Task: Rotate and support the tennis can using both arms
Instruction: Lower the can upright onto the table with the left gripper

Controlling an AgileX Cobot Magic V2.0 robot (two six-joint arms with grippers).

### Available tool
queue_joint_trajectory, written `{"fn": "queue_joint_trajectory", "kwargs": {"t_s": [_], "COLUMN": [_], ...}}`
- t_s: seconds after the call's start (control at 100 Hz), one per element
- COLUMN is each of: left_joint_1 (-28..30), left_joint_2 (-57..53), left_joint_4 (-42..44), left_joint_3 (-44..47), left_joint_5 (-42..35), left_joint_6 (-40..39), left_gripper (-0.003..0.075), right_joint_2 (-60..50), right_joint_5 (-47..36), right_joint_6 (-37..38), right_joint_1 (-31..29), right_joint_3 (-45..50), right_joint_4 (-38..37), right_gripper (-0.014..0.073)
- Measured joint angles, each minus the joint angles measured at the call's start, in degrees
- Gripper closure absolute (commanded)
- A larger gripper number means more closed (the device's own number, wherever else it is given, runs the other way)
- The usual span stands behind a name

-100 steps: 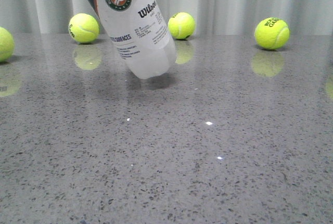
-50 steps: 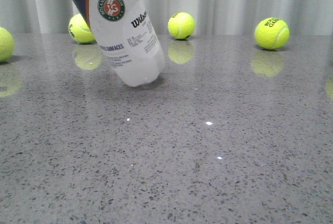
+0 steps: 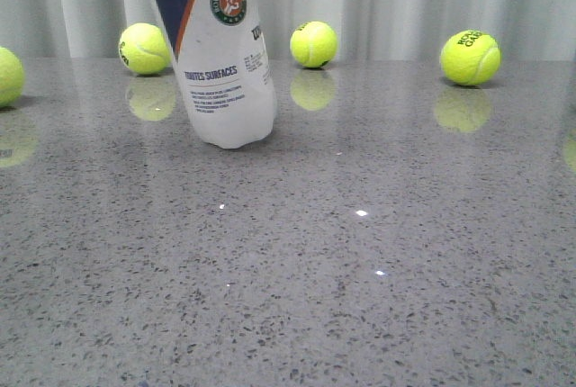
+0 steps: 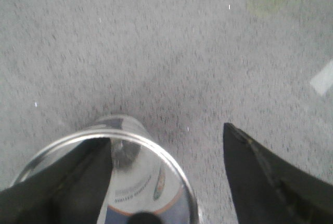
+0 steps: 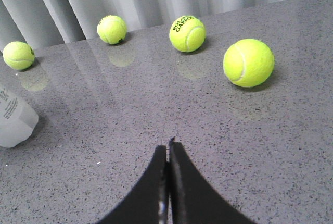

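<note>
One tennis can (image 3: 222, 54), four tennis balls (image 3: 470, 57).

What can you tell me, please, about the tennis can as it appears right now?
The tennis can is a tall white plastic cylinder with a navy panel, an orange diagonal stripe, a round green-red emblem and "TOUTES SURFACES" text. It stands nearly upright, base on the grey table, top out of frame. The left wrist view shows its open metal rim, with one finger of the left claw inside.

One tennis can (image 3: 220, 54) — four tennis balls (image 3: 145, 48) in front view
</note>
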Motion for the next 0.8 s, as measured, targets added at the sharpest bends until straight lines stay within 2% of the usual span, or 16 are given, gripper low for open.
{"fn": "queue_joint_trajectory", "kwargs": {"t_s": [0.28,0.61,0.7,0.8], "left_joint_1": [0.0,0.0,-0.1,-0.8], "left_joint_2": [0.0,0.0,0.0,-0.4], "left_joint_4": [0.2,0.6,0.7,1.6], "left_joint_3": [0.0,0.0,0.0,0.1], "left_joint_5": [-7.6,-7.9,-8.0,-9.5], "left_joint_6": [0.1,0.2,0.3,0.3], "left_gripper": [0.0270,0.0279,0.0349,0.0514], "right_joint_2": [0.0,0.0,0.0,0.0], "right_joint_5": [0.0,0.0,0.0,0.0], "right_joint_6": [0.0,0.0,0.0,0.0], "right_joint_1": [0.0,0.0,0.0,0.0], "right_joint_3": [0.0,0.0,0.0,0.0], "right_joint_4": [0.0,0.0,0.0,0.0], "right_gripper": [0.0659,0.0659,0.0659,0.0659]}}
